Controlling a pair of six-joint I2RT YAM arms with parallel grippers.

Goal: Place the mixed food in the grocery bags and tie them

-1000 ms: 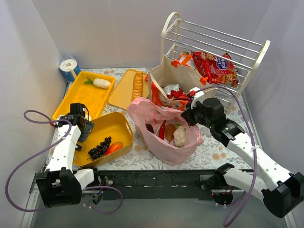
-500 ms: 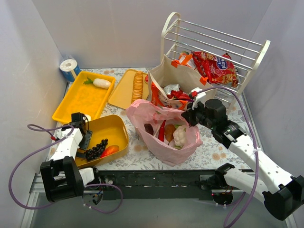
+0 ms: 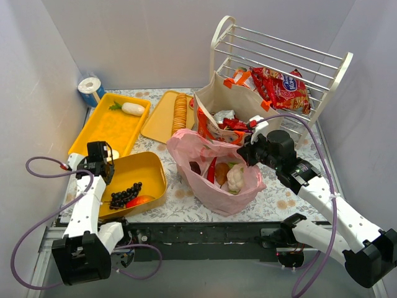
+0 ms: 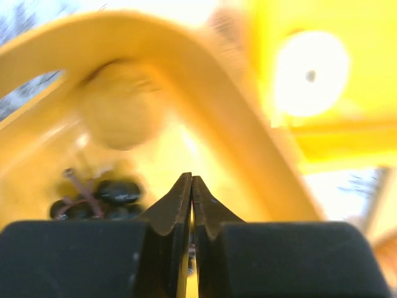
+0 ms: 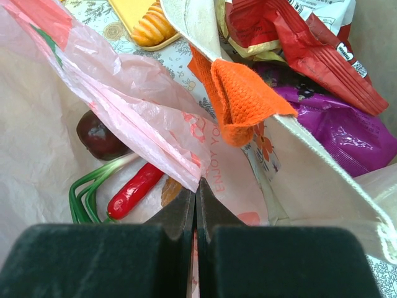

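Floral-print table (image 3: pixel 282 202), pink bag (image 3: pixel 217 192) on it, grey walls (image 3: pixel 142 43) around.

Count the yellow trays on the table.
3. The far-left tray holds a white vegetable; the middle tray holds crackers; the near tray, front left, holds dark grapes. None seems hidden.

We see the pink bag (image 3: pixel 214 198) as thin, translucent, wrinkled plastic, and the tote (image 3: pixel 232 99) as matt beige cloth with a coarse woven orange strap (image 5: pixel 239 99). The packets (image 5: pixel 310 49) are glossy, crinkled film. The trays (image 3: pixel 108 130) look like smooth plastic, the rack (image 3: pixel 279 53) like white-coated wire.
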